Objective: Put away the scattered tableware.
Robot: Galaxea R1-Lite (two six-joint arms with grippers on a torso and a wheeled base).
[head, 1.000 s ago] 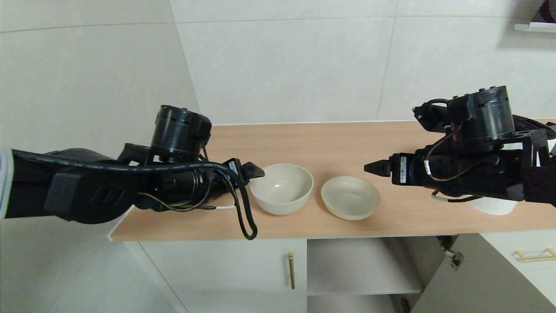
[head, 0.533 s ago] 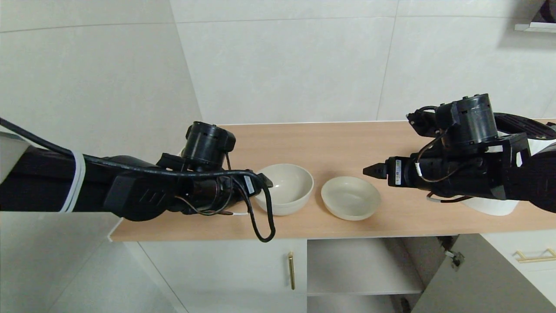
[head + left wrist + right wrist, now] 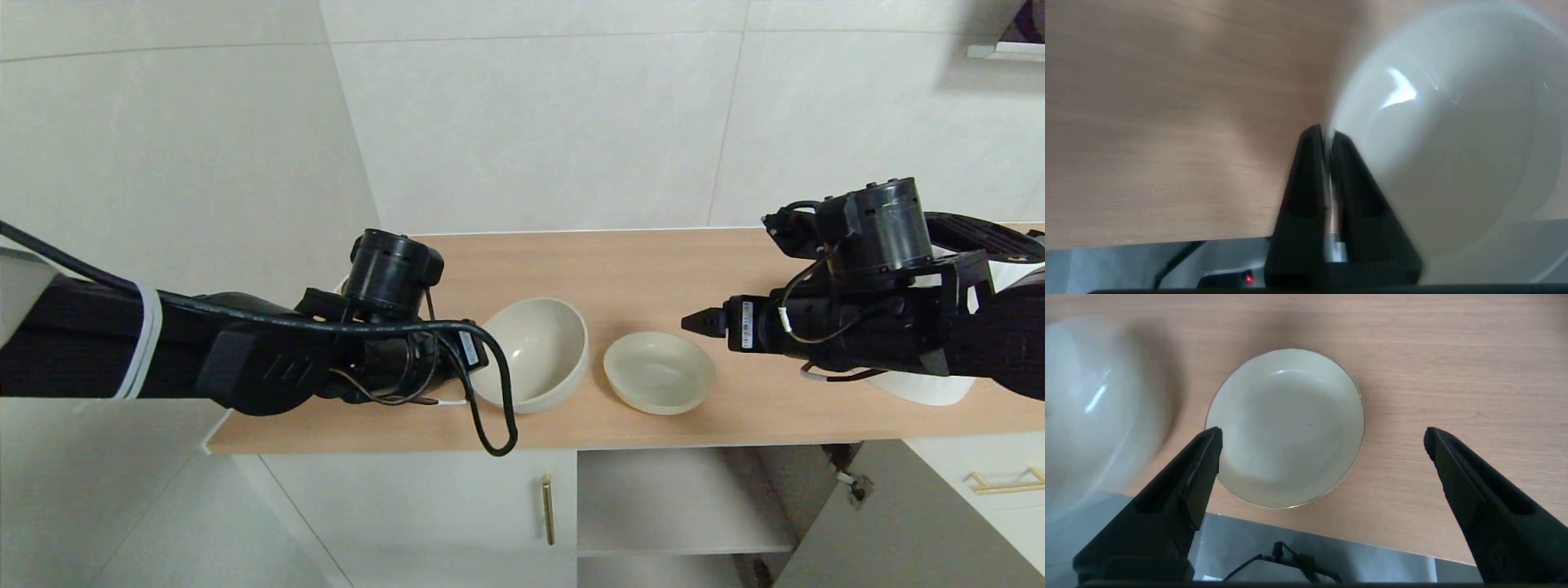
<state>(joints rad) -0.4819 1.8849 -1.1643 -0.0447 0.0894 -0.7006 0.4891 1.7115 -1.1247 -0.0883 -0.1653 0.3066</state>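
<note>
Cream deep bowl (image 3: 535,351) is tilted near the front of the wooden counter (image 3: 653,261), left tool (image 3: 1327,139) pinched tight on its rim. Shallow dish (image 3: 660,370) lies flat just beside it, right tool (image 3: 694,321) spread wide above that one.

left arm (image 3: 245,367): black, looped cable (image 3: 495,452), white band (image 3: 147,339) | right arm (image 3: 898,327): black, cylindrical motor (image 3: 878,220), white label (image 3: 745,324), pointed jaws
</note>
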